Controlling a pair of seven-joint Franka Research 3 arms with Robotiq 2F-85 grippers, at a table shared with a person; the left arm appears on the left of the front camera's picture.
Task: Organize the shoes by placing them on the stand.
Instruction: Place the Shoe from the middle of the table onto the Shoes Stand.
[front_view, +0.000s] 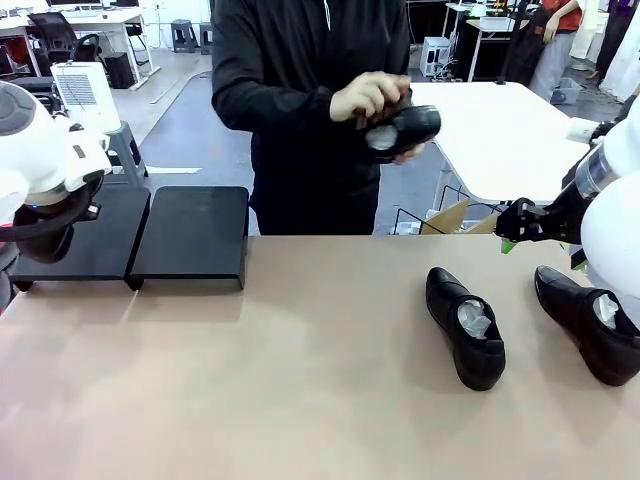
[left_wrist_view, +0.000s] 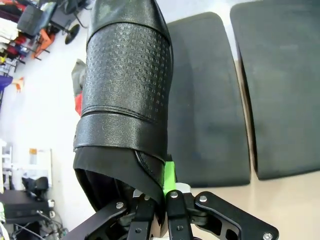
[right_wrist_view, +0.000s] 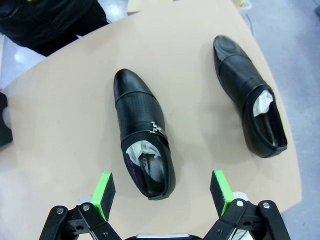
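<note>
My left gripper (left_wrist_view: 162, 186) is shut on the heel rim of a textured black shoe (left_wrist_view: 125, 90), held above the floor beside the two black stand platforms (left_wrist_view: 205, 100) (left_wrist_view: 280, 85). The platforms (front_view: 80, 235) (front_view: 195, 235) sit bare at the table's far left. Two shoes with white paper inside lie on the table at the right: one (front_view: 465, 325) (right_wrist_view: 140, 125) toe away from me, another (front_view: 590, 320) (right_wrist_view: 250, 100) near the right edge. My right gripper (front_view: 515, 228) (right_wrist_view: 162, 192) hangs open above the first one's heel. The person's hands hold a fourth shoe (front_view: 405, 128) at chest height.
The person (front_view: 300, 100) stands at the far side, behind the table's middle. A grey step stool (front_view: 125, 150) with a white appliance (front_view: 85, 95) stands behind the platforms. A white table (front_view: 500, 130) and a cardboard box (front_view: 450, 215) are beyond the far right edge.
</note>
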